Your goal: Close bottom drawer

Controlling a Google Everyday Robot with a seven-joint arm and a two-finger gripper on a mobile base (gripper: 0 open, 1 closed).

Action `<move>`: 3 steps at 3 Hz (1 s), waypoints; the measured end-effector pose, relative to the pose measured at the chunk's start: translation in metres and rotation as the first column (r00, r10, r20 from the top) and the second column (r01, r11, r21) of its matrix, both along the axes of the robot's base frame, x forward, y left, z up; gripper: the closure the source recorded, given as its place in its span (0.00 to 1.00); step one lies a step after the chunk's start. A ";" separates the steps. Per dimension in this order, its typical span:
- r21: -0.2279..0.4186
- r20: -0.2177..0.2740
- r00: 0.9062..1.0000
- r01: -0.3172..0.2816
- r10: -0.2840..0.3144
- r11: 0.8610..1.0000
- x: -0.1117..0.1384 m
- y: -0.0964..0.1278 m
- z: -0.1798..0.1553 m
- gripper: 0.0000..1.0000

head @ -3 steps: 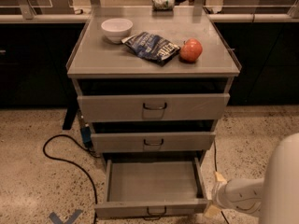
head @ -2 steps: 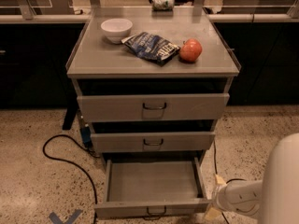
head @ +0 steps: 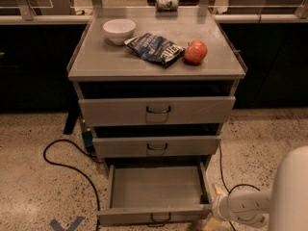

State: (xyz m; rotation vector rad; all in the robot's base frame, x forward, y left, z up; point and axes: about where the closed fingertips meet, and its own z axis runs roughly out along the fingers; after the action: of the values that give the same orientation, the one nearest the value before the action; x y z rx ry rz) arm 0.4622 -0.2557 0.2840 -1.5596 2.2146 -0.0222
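The grey metal cabinet [head: 156, 64] has three drawers, each pulled out some way. The bottom drawer [head: 156, 189] is the one drawn out farthest. It is a shallow empty tray with a low front panel and a small dark wire handle [head: 159, 219]. My gripper [head: 210, 222] is low at the drawer's front right corner, at the end of my white arm [head: 243, 207]. It is close beside the front panel's right end, partly cut off by the frame's lower edge. I cannot tell whether it touches the drawer.
On the cabinet top lie a white bowl [head: 119, 30], a blue chip bag [head: 155, 48], a red apple [head: 195, 52] and a can [head: 166, 3] at the back. A black cable [head: 67, 165] loops on the speckled floor at the left. Another cable [head: 222, 172] runs at the right.
My arm's end has edged slightly lower beside the drawer's right front corner. The bottom drawer stands open as far as before.
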 end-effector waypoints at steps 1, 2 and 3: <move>0.106 -0.026 0.998 0.059 -0.057 0.993 -0.006 0.027 -0.075 0.00; 0.106 -0.025 0.998 0.059 -0.056 0.993 -0.006 0.027 -0.074 0.00; 0.039 -0.075 0.996 0.040 -0.037 0.998 -0.019 0.029 -0.079 0.00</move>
State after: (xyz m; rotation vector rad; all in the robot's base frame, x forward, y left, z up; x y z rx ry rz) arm 0.4427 -0.2269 0.2054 -1.5188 2.2876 0.0703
